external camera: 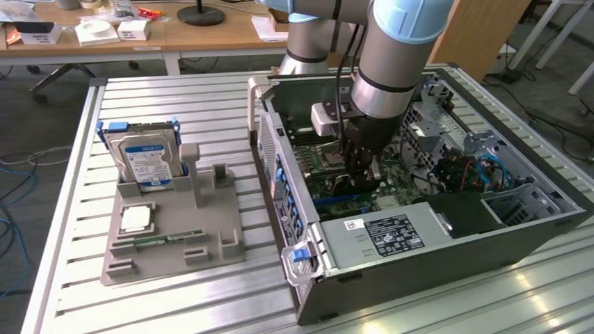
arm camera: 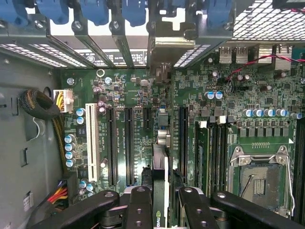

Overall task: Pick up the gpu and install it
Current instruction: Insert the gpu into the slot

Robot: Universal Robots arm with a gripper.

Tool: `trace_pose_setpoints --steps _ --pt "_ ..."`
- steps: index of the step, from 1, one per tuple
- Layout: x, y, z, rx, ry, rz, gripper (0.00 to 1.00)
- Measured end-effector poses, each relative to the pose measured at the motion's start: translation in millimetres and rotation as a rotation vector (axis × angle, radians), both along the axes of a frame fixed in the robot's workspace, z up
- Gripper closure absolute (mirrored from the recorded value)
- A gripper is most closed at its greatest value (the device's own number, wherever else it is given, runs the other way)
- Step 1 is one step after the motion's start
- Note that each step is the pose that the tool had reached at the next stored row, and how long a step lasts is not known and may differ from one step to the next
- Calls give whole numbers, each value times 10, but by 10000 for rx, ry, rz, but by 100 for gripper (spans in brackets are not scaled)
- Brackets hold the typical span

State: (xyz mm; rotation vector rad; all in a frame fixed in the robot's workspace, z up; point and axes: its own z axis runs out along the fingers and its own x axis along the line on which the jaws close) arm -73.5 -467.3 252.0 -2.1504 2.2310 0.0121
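While above motherboard slots (arm camera: 128,143), clamped gpu (arm camera: 161,138) edge-on between gripper (arm camera: 160,195) fingers (arm camera: 139,206); judged light, stiff, fragile; edges safest.

Gripper (arm camera: 161,202) clamped on the gpu (arm camera: 161,143), card edge-on over the green motherboard (arm camera: 267,95), between long black slots (arm camera: 128,143), CPU socket (arm camera: 259,179) close by, blue latches (arm camera: 133,9) beyond the board

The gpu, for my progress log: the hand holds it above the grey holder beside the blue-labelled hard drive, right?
No. The hand holds the gpu inside the open computer case, above the motherboard, not above the grey holder where the hard drive stands. The exterior view shows this.
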Motion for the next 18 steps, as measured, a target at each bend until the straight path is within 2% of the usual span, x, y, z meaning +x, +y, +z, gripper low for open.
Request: trace_pose_setpoints --steps 18 --pt "-42 1 -12 0 0 0 74"
